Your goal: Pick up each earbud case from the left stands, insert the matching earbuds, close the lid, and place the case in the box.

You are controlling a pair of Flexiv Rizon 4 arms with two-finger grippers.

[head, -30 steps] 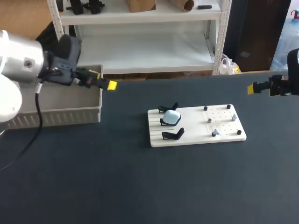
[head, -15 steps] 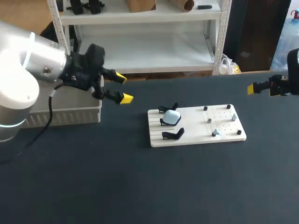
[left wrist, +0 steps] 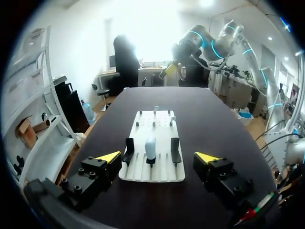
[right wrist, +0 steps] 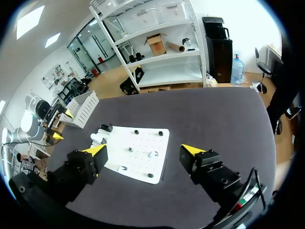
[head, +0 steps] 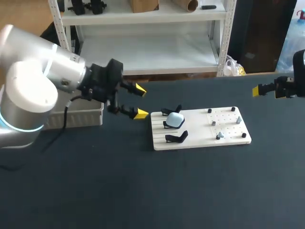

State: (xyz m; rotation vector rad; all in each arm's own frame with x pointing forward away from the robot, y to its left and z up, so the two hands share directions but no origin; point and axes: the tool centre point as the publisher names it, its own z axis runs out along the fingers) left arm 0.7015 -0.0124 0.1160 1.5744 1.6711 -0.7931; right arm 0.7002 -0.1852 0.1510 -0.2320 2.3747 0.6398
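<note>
The left gripper hangs open just beside the left edge of the white board, a strip of dark table between them; ahead of its fingers the earbud case sits on the middle stand, hemmed in by an empty black stand on one side and a second empty stand on the other, with narrow gaps between; the board's right half carries only low pegs; the grey box lies behind the left arm, which covers part of its rim; the right gripper, open, hangs well apart from the board, a wide stretch of table between them.
</note>
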